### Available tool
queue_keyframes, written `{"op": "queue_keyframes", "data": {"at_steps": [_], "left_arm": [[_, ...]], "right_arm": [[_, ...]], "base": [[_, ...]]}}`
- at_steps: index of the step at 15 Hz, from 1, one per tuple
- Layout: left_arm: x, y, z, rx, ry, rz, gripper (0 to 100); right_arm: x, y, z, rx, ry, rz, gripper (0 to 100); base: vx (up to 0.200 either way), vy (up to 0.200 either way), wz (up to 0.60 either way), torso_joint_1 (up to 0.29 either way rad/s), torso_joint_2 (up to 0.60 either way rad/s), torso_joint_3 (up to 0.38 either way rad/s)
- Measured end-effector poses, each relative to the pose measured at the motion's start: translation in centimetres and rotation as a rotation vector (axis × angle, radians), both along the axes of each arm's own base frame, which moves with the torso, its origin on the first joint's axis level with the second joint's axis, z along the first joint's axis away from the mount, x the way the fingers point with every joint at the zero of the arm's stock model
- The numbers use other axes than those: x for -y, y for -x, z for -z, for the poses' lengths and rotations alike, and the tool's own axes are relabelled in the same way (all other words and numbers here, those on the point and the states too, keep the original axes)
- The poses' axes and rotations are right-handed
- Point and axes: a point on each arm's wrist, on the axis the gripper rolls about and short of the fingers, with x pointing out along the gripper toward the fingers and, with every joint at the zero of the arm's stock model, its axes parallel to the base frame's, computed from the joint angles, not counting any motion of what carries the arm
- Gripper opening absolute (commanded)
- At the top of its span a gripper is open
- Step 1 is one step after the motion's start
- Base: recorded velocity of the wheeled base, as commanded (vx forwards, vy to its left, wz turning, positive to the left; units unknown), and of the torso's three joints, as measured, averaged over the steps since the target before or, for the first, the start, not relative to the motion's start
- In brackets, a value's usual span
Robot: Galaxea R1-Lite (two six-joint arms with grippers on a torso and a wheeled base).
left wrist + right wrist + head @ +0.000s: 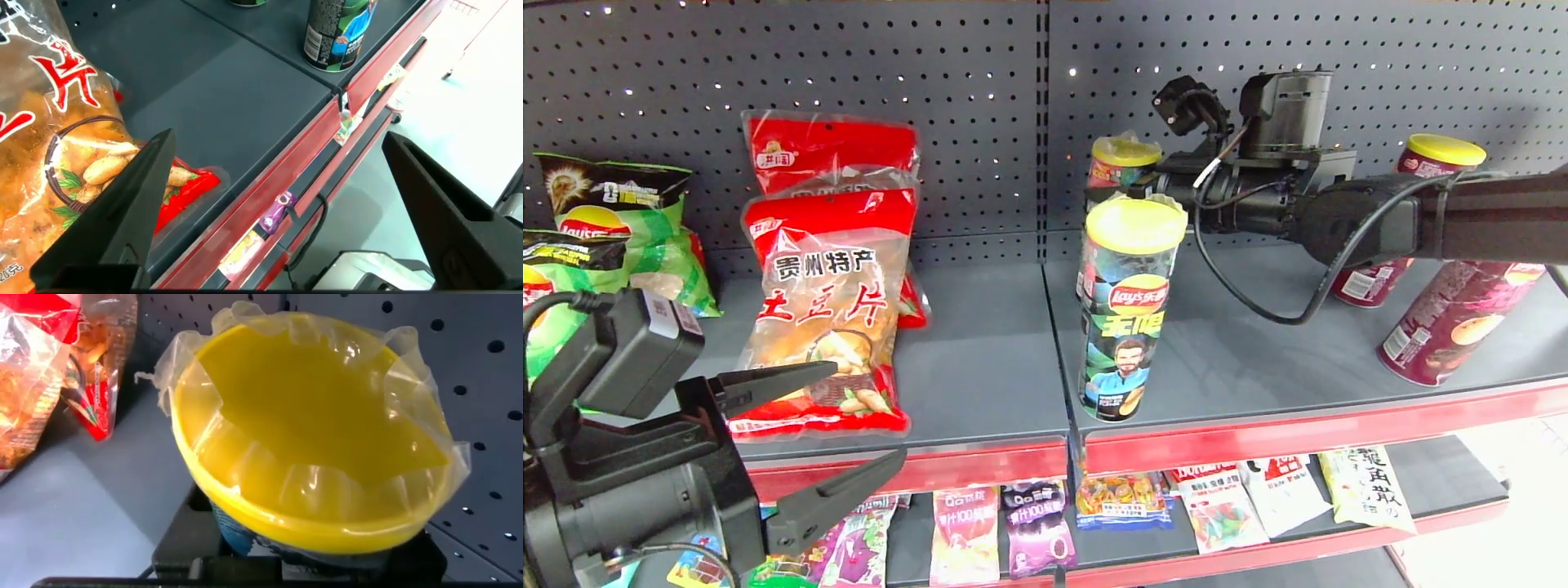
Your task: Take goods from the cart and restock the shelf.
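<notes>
- The left gripper (866,412), fingers spread wide, hangs just before the red front edge of the shelf (980,367).
- A red snack bag (829,310) lies on the shelf right beyond its upper finger.
- The right gripper (1112,194) opens at the yellow-lidded rear can (1125,157).
- The front can (1125,310) stands upright just before that gripper.
- An upright maroon can (1433,162) stands behind its arm; another maroon can (1454,318) stands below it.

The can (310,449) wears glossy film, the shelf (980,367) matt metal.

likely a shop, pegboard-backed shelf (980,367), snack bags (829,310), chip cans (1123,318), packets (1213,506) below
</notes>
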Motion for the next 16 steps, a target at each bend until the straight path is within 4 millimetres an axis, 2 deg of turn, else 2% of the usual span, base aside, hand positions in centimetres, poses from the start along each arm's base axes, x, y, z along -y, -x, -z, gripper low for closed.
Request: {"op": "queue_keyframes", "data": {"at_steps": [7, 10, 16], "left_arm": [[0.2, -0.4, 0.2, -0.012, -0.008, -0.001, 100], [0.4, -0.8, -0.2, -0.004, -0.005, 0.0, 100], [1.3, -2.3, -0.8, 0.003, -0.014, 0.004, 100]], "right_arm": [[0.3, 0.6, 0.1, -0.034, -0.01, 0.017, 100], [1.1, 2.1, 1.1, -0.084, 0.016, 0.024, 100], [3.6, 5.1, 1.3, -0.124, 0.044, 0.101, 100]], "base": [[0.0, 0.0, 0.0, 0.0, 0.0, 0.0], [0.0, 0.0, 0.0, 0.0, 0.0, 0.0], [0.0, 0.0, 0.0, 0.0, 0.0, 0.0]]}}
